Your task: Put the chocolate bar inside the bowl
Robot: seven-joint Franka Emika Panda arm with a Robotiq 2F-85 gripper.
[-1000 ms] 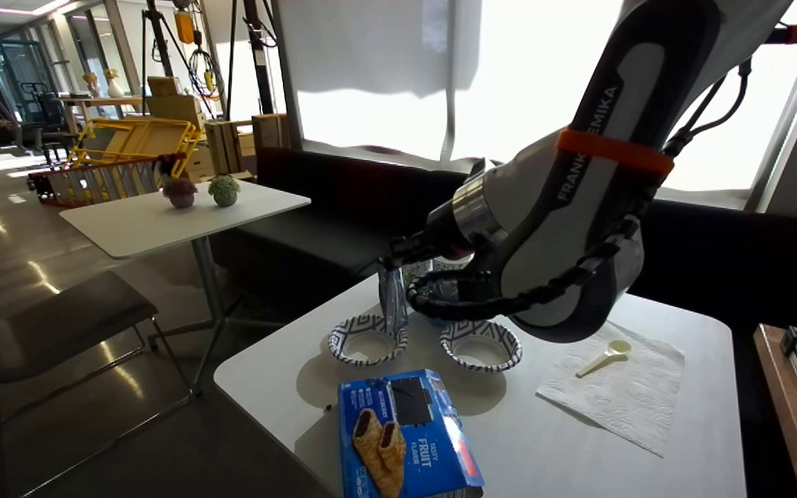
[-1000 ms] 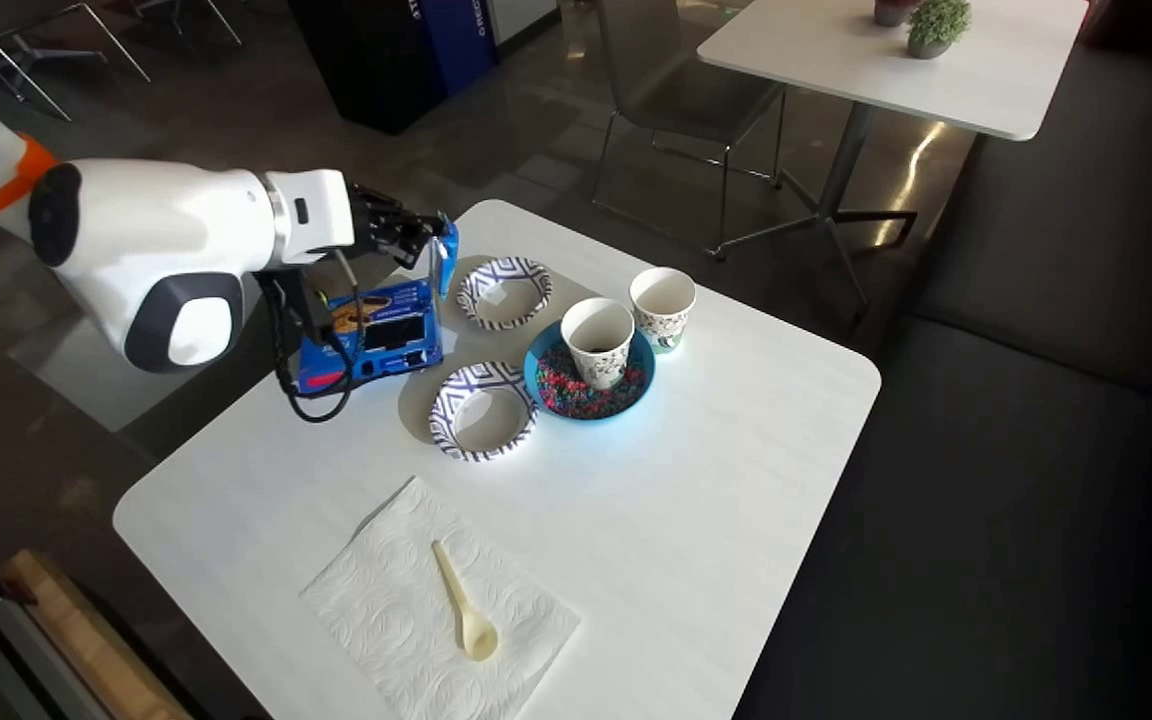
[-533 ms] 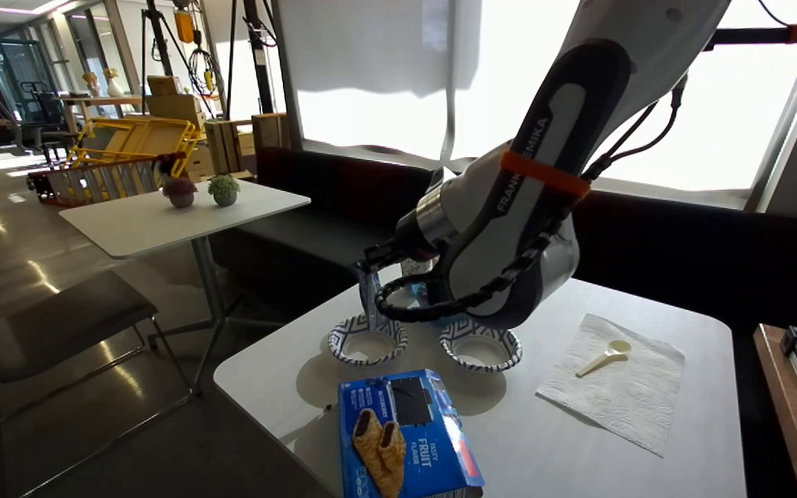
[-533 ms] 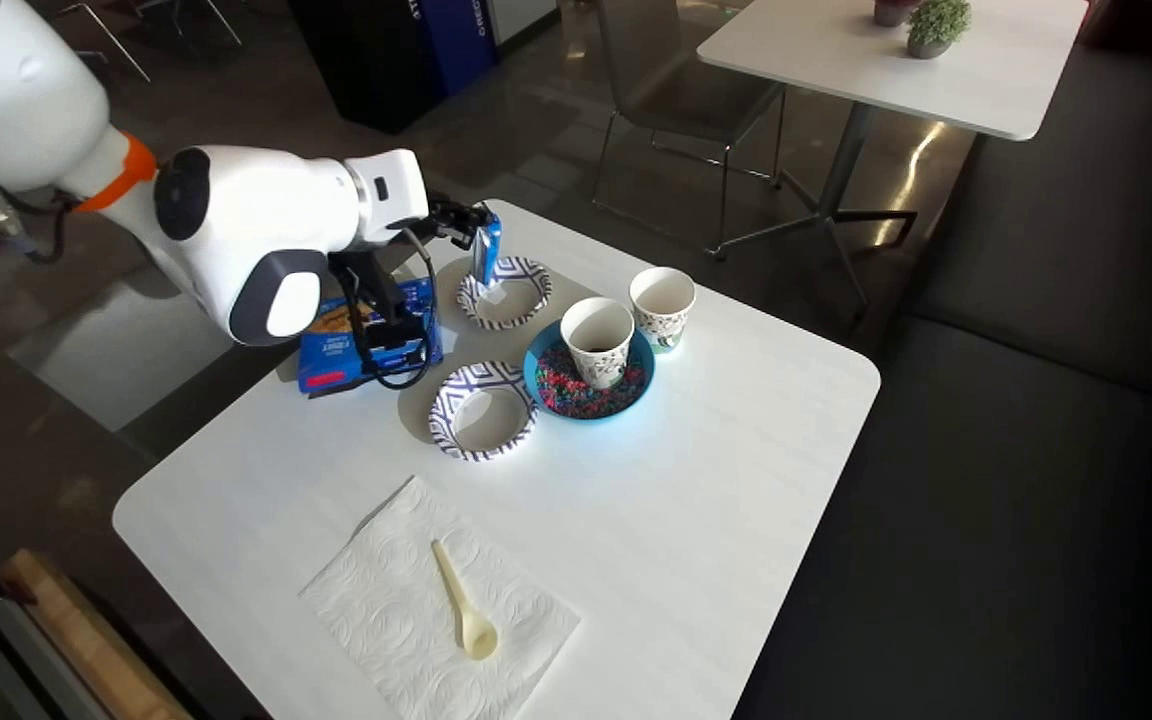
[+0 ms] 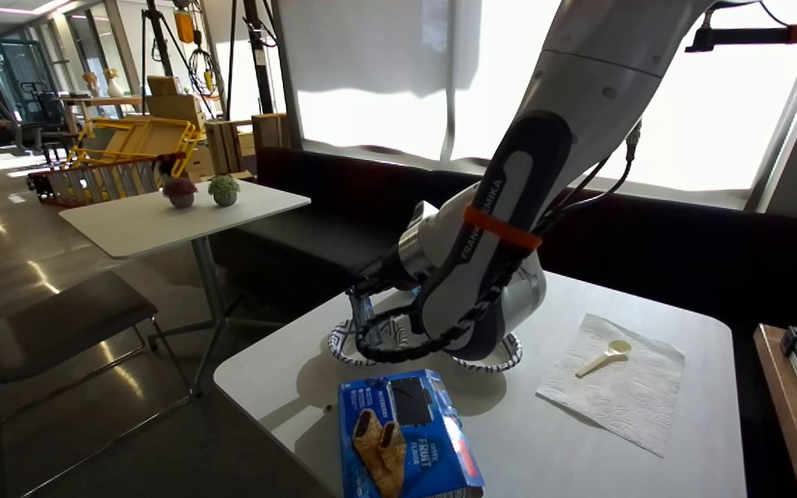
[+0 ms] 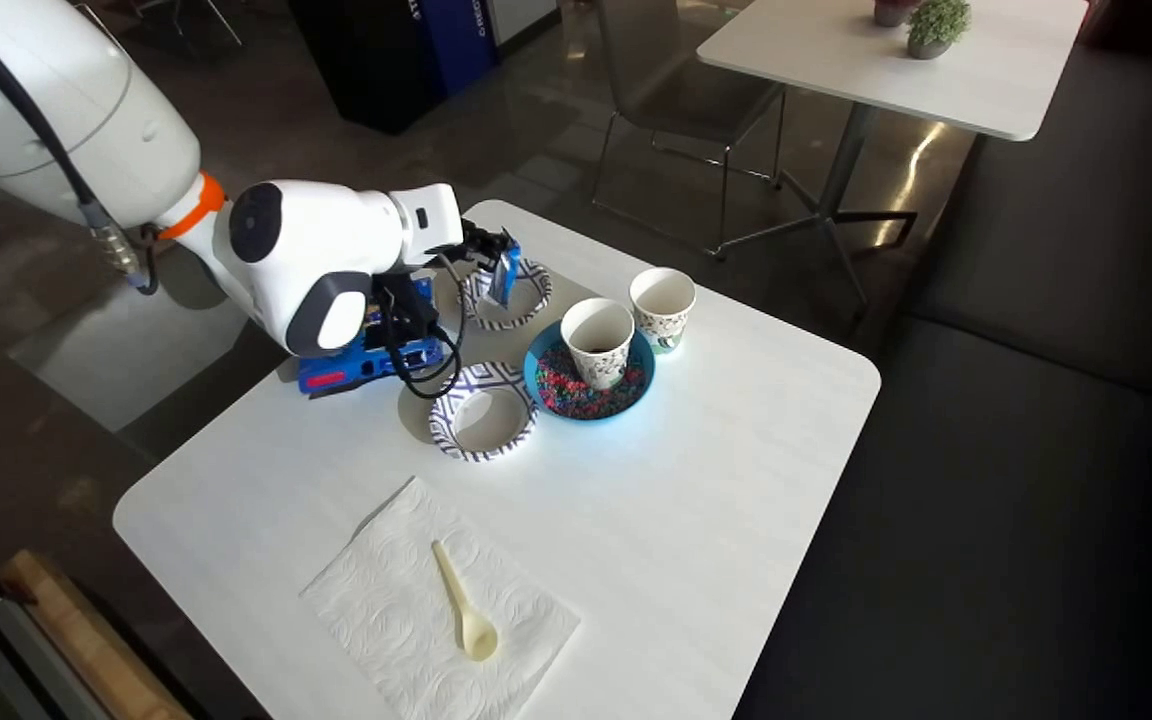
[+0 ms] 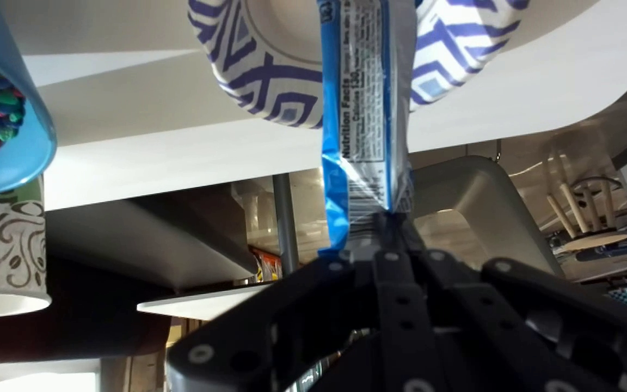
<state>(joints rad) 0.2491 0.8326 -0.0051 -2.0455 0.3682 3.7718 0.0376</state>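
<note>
The chocolate bar is a blue and silver wrapper (image 7: 365, 98) that hangs lengthwise from my gripper (image 7: 384, 234). The jaws are shut on one end of it. In an exterior view the bar (image 6: 504, 278) hangs over a white paper bowl with a blue pattern (image 6: 536, 308). The gripper (image 6: 510, 243) is above that bowl's far side. In the wrist view the bar's free end covers part of the bowl (image 7: 270, 81). I cannot tell whether the bar touches the bowl. In an exterior view the bar (image 5: 362, 311) is partly hidden by the arm and cable.
A second patterned bowl (image 6: 481, 440) stands beside the first. A blue bowl of coloured pebbles (image 6: 591, 412) holds a paper cup (image 6: 598, 340); another cup (image 6: 663, 300) stands behind it. A blue snack box (image 5: 405, 429) lies near the bowls. A spoon (image 6: 476, 630) lies on a paper towel (image 6: 386, 610).
My gripper has carried the bar from beside the patterned bowl to over it, and has come lower. The bar stays held. Bowls, cups and box have not moved.
</note>
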